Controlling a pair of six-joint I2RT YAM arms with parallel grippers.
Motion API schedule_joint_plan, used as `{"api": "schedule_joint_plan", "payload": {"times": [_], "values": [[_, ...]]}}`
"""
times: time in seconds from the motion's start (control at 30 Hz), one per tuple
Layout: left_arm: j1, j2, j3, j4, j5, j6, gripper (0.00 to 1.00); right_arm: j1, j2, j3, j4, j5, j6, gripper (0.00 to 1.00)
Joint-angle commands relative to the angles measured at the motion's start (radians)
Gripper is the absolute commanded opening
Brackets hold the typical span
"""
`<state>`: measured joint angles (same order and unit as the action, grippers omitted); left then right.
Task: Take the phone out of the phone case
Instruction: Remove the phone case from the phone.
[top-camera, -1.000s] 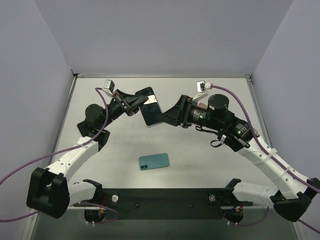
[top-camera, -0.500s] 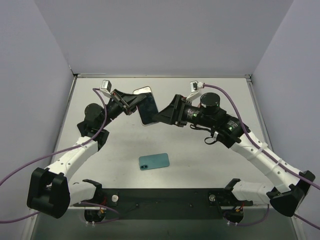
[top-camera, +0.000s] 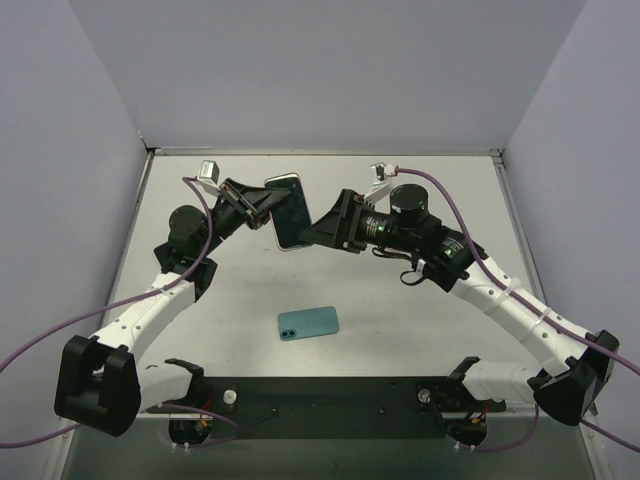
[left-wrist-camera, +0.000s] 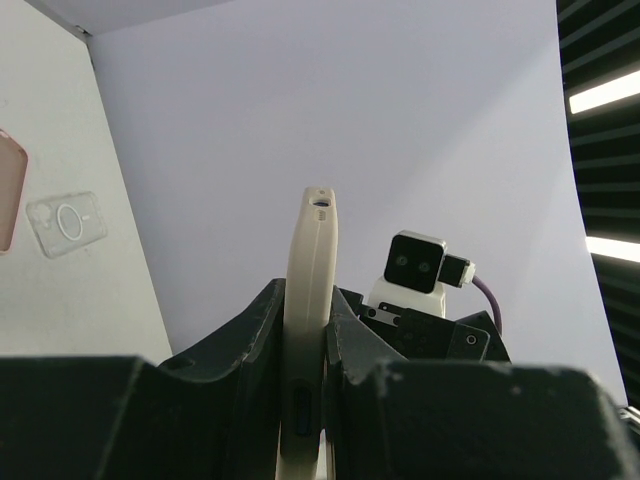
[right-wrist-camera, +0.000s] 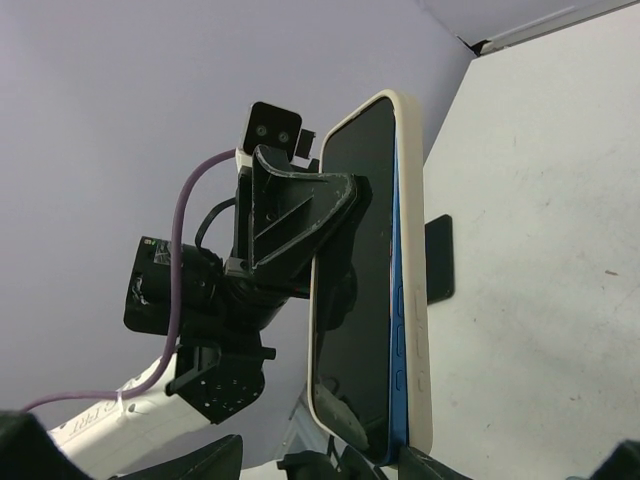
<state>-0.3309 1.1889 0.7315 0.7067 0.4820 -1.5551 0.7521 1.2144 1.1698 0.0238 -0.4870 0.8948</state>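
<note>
In the top view the phone case (top-camera: 288, 214) is held up off the table (top-camera: 400, 330), just above the middle of the frame, between the 2 arms. The left gripper (top-camera: 271, 208) pinches it from the left. Its wrist view shows the cream case edge-on, squeezed between the 2 dark fingers (left-wrist-camera: 255, 330) and rising to mid-frame. The phone (right-wrist-camera: 355, 270) sits inside it (a dark screen and a blue side edge show within the cream rim in the right wrist view).

The right gripper (top-camera: 318, 232) meets the case's lower right end. In its own view 1 finger overlaps the bottom corner of the screen and the other lies behind the case. Whether they press on it cannot be told.

A teal device (top-camera: 308, 322) with 2 lenses lies flat on the table, below the middle of the top view and well apart from both grippers. A clear case (left-wrist-camera: 67, 220) shows at the left of the left wrist view.
</note>
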Motion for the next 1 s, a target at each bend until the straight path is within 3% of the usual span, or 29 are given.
{"api": "schedule_joint_plan", "payload": {"times": [0.0, 0.97], "values": [[-0.043, -0.063, 0.062, 0.174, 0.067, -0.143, 0.0, 0.009, 0.066, -0.032, 0.041, 0.01, 0.001, 0.57], [-0.037, -0.074, 0.051, 0.194, 0.075, -0.166, 0.0, -0.007, 0.122, -0.075, 0.038, 0.053, -0.02, 0.57]]}}
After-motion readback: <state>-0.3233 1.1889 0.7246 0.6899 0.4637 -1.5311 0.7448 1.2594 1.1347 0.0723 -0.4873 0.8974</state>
